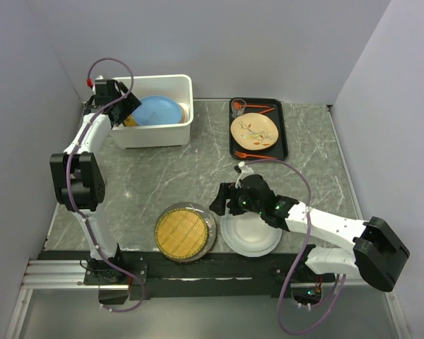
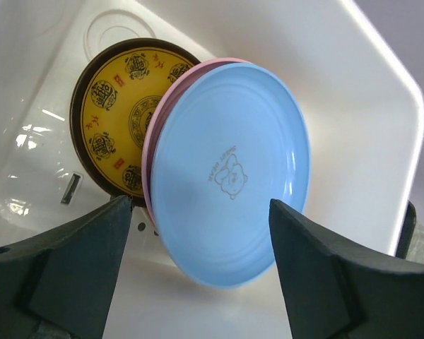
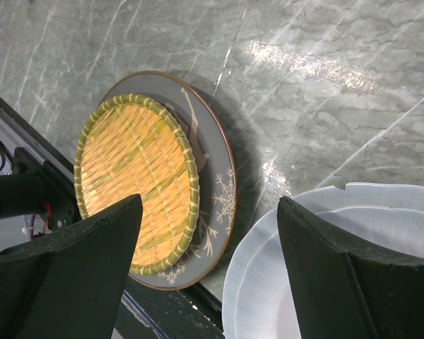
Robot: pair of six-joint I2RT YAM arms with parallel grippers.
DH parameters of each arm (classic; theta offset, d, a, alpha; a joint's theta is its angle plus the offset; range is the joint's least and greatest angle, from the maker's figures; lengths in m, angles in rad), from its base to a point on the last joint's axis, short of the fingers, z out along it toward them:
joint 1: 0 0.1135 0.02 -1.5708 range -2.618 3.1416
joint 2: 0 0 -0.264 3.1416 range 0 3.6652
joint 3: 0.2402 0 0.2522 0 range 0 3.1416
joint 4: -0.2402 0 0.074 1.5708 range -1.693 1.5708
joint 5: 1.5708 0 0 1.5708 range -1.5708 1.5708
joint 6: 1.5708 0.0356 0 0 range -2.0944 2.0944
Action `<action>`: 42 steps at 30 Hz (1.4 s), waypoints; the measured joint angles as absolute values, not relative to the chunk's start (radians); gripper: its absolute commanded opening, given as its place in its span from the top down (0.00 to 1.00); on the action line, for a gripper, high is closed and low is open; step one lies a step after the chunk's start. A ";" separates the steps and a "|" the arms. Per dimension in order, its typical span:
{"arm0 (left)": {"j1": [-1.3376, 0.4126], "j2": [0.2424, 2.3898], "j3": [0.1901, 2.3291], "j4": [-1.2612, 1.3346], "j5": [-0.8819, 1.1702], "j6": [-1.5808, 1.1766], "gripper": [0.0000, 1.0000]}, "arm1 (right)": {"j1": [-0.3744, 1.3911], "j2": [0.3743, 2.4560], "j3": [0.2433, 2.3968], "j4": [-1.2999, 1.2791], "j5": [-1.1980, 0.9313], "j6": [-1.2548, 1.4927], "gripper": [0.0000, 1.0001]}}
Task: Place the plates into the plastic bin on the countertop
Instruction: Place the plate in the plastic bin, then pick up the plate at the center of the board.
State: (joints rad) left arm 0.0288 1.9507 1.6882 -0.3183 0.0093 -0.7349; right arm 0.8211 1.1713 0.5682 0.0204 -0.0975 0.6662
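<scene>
The white plastic bin [image 1: 155, 134] stands at the back left of the grey countertop [image 1: 162, 176]. Inside it a blue plate [image 2: 230, 176] leans on a pink plate [image 2: 159, 120], with a gold-patterned brown plate [image 2: 116, 106] behind them. My left gripper [image 2: 200, 205] hangs open over the bin [image 2: 339, 92], its fingers either side of the blue plate's lower rim and apart from it. Near the front edge a yellow woven plate with a green rim [image 3: 134, 176] lies on a dark plate with white deer [image 3: 215, 176]. Stacked white plates [image 3: 261, 282] lie to its right. My right gripper [image 3: 210, 205] hovers open above them, holding nothing.
At the back right a flat black tray [image 1: 281, 141] carries a peach flower-painted plate [image 1: 254, 129] and orange cutlery [image 1: 258, 109]. A black rail [image 1: 219, 268] runs along the near edge. Grey walls close in the left, back and right sides.
</scene>
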 measured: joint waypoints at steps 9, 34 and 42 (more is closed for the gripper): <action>0.022 1.782 1.596 -0.285 0.012 -0.725 0.19 | 0.821 1.177 0.569 0.007 -0.097 0.664 0.16; -0.205 1.346 1.181 -0.228 0.081 -0.691 0.25 | 0.842 1.208 0.569 0.052 -0.157 0.683 0.19; -0.248 1.317 1.064 -0.237 0.081 -0.691 0.23 | 0.875 1.267 0.572 0.072 -0.195 0.683 0.22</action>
State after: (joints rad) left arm -0.2481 1.3170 1.0641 -0.2367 0.0814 -0.6910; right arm 0.8745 1.2675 0.5716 0.0723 -0.1947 0.6830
